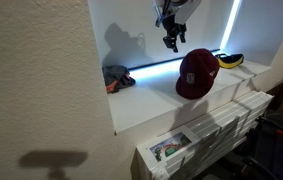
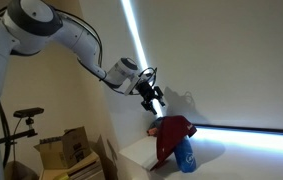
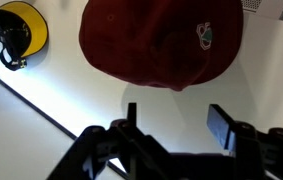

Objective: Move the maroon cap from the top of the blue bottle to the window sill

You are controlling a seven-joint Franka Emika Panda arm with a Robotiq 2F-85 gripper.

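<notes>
The maroon cap (image 1: 197, 73) rests on top of the blue bottle (image 2: 185, 156) on the white sill; the cap covers the bottle's upper part. In the wrist view the cap (image 3: 161, 40) fills the top middle, with a small logo on it. My gripper (image 1: 172, 40) hangs above and behind the cap, apart from it. It also shows in an exterior view (image 2: 155, 101), up and to the left of the cap. In the wrist view my gripper (image 3: 176, 125) is open and empty, its two fingers wide apart over bare white surface.
A yellow and black cap (image 1: 230, 60) lies on the sill (image 1: 151, 98) past the maroon cap; it also shows in the wrist view (image 3: 19, 35). A crumpled grey-blue cloth (image 1: 116, 76) lies near the wall. A white radiator stands below the sill.
</notes>
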